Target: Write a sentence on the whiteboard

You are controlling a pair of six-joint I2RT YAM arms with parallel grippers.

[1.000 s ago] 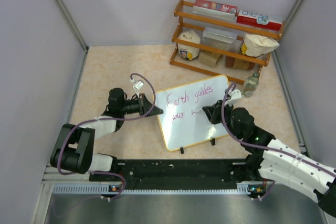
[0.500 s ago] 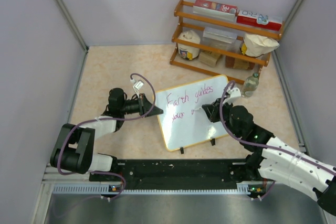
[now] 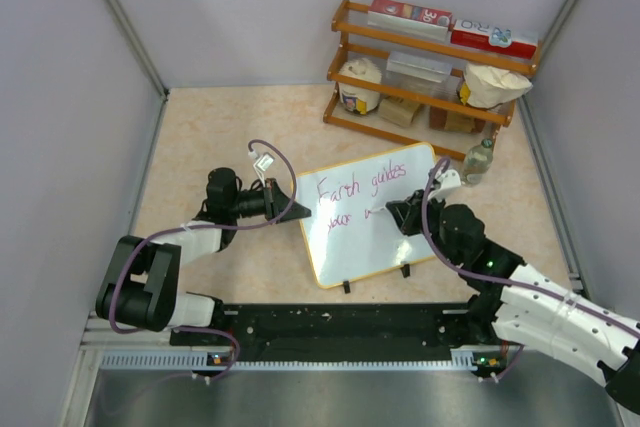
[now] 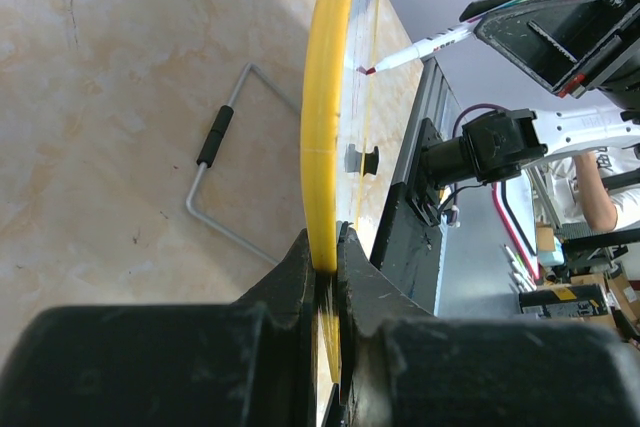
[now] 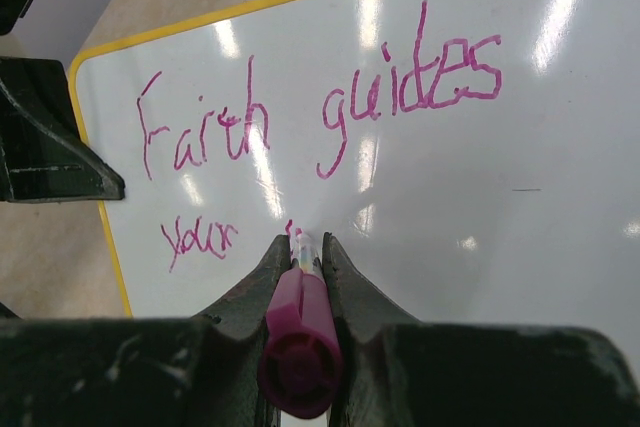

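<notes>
The whiteboard [image 3: 372, 242] stands tilted on its black feet in the middle of the table. Its yellow edge [image 4: 325, 127] is pinched between the jaws of my left gripper [image 4: 327, 257], which is shut on the board's left side [image 3: 298, 212]. My right gripper [image 5: 300, 245] is shut on a pink marker [image 5: 300, 332]. The marker's tip touches the board just right of "your". The sentence [image 5: 320, 107] reads "Faith guides" with "your" below it and a small fresh pink mark at the tip. From above, the right gripper [image 3: 396, 213] sits over the board's right half.
A wooden rack [image 3: 430, 97] at the back right holds boxes, jars and bags. A small bottle [image 3: 478, 160] stands by the board's far right corner. A wire stand [image 4: 215, 177] lies behind the board. Grey walls close in both sides.
The right gripper with the marker shifted slightly along the second line, and a short pink stroke grew after "your". The left gripper and the board stayed still.
</notes>
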